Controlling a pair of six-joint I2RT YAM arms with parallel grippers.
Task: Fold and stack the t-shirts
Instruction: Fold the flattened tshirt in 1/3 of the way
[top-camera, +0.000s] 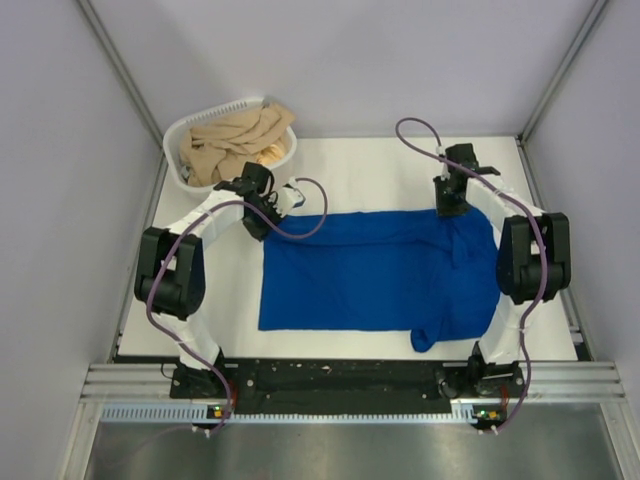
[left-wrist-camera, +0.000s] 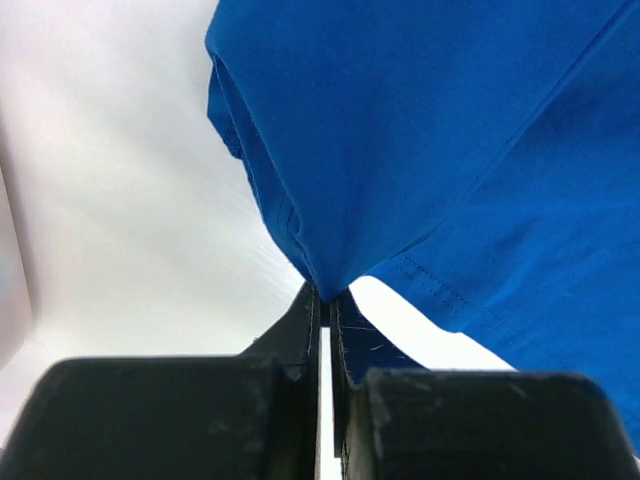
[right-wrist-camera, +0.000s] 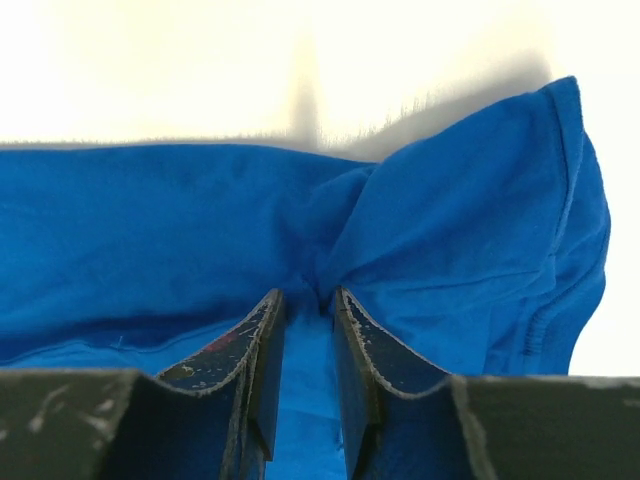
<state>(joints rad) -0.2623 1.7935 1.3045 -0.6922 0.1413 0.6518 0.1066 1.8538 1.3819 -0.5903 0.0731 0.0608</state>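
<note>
A royal-blue t-shirt lies spread flat on the white table, plain side up, with one sleeve hanging toward the near edge. My left gripper is at the shirt's far-left corner; in the left wrist view it is shut on a pinch of the blue cloth, which is lifted into a peak. My right gripper is at the far edge toward the right; in the right wrist view it is slightly open over a bunched fold of the shirt.
A white plastic laundry basket stands at the far left corner, holding beige cloths. Grey walls close in both sides and the back. Bare white table lies beyond the shirt's far edge.
</note>
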